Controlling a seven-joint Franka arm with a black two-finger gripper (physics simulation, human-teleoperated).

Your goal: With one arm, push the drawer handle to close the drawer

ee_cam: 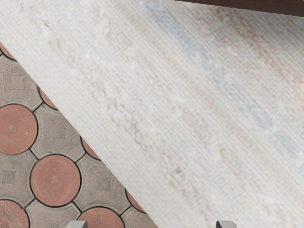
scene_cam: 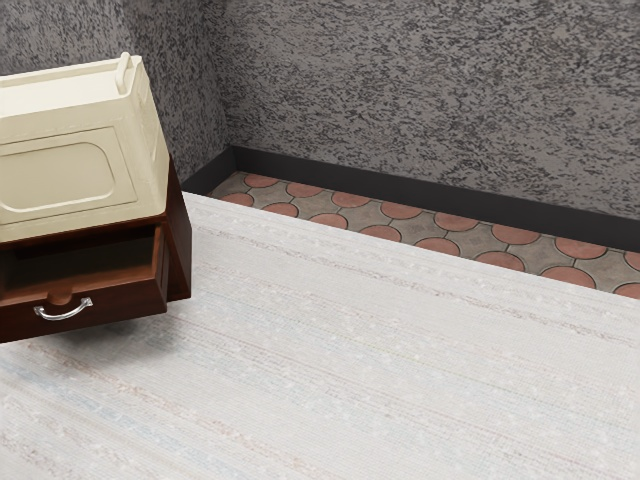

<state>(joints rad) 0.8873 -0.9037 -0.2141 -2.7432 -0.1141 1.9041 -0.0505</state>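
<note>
In the exterior view, the dark brown drawer stands pulled out of its wooden cabinet at the left, its inside partly visible. A curved silver handle is fixed to the drawer's front. Along the wrist view's upper edge runs a dark wooden edge; which part of the furniture it belongs to I cannot tell. My gripper is open, its two grey fingertips wide apart above the pale surface with nothing between them, and away from the wooden edge.
A cream-coloured box-like object rests on top of the cabinet. The pale streaked tabletop extends in front of and beside it. Beyond its edge lie red and grey floor tiles, then a dark skirting board and a mottled grey wall.
</note>
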